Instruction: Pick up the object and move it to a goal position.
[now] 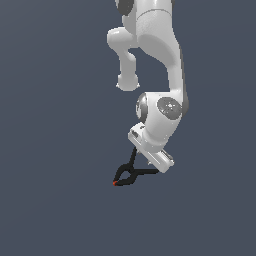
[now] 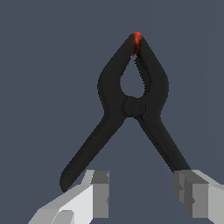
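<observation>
The object is a small black spring clamp (image 1: 127, 176) with a red-orange jaw tip (image 1: 115, 183), lying on the dark grey floor. In the wrist view the clamp (image 2: 133, 105) fills the picture, jaw tip pointing away from the fingers and its two handles splayed toward them. My gripper (image 2: 142, 197) is open, its grey fingers (image 2: 99, 194) wide apart at the handle ends. One handle runs to the far finger; the other ends just outside the near finger. In the exterior view the gripper (image 1: 141, 164) hangs right over the handles. I cannot tell whether the fingers touch them.
The white arm (image 1: 160, 60) comes down from the top of the exterior view. A plain dark grey floor (image 1: 50, 200) lies all around; no other object or goal marker shows.
</observation>
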You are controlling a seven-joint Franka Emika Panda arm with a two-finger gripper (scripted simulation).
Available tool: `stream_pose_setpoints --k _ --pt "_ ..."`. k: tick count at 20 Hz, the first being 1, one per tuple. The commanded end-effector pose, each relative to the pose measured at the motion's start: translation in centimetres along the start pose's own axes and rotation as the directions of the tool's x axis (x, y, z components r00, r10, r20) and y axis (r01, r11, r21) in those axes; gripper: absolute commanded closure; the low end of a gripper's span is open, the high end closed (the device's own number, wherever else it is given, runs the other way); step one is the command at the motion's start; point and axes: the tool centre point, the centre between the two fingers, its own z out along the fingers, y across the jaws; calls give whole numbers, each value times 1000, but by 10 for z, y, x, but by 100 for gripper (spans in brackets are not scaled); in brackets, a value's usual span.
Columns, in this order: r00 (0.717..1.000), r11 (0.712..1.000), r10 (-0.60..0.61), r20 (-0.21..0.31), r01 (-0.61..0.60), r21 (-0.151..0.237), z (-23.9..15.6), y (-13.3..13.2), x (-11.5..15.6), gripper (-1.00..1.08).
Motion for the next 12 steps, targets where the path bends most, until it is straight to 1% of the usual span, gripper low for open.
stream_pose_setpoints --k 1,6,12 --pt "998 998 55 -15 -55 -5 4 -5 -2 -20" --pt "986 987 158 -48 -159 -8 12 -15 -5 -20" --pt "956 960 278 -90 -279 -1 20 -27 -10 -20"
